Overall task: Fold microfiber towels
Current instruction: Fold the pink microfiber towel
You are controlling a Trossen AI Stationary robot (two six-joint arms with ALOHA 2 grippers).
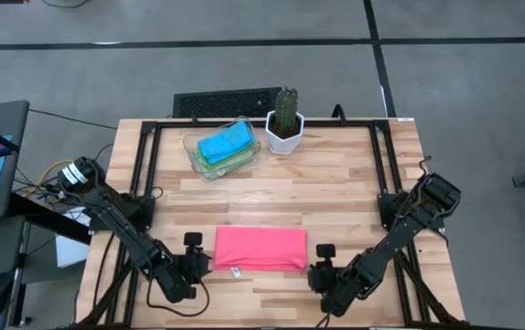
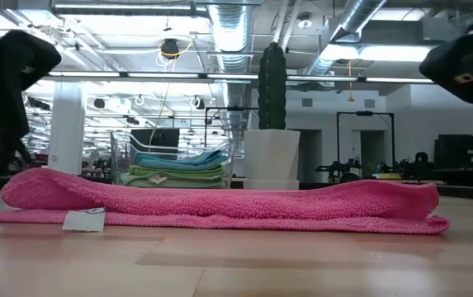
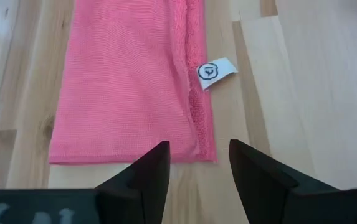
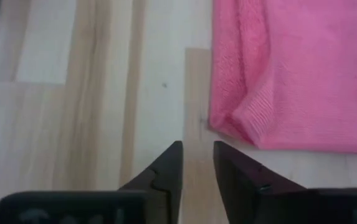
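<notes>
Where tray (image 1: 191,144) walls blur towels (image 1: 224,146), edges unclear

R gripper (image 4: 197,163) fingers slightly apart, empty, over bare wood table (image 4: 72,112); folded pink towel (image 4: 296,74) corner just ahead, off to one side.

- Grey floor (image 1: 464,92) crossed by dark lines.
- Wooden worktop (image 1: 335,183) of pale planks.
- Ceiling ducts (image 2: 232,33) and bright strip lights (image 2: 385,54) overhead.
- White column (image 2: 65,128).
</notes>
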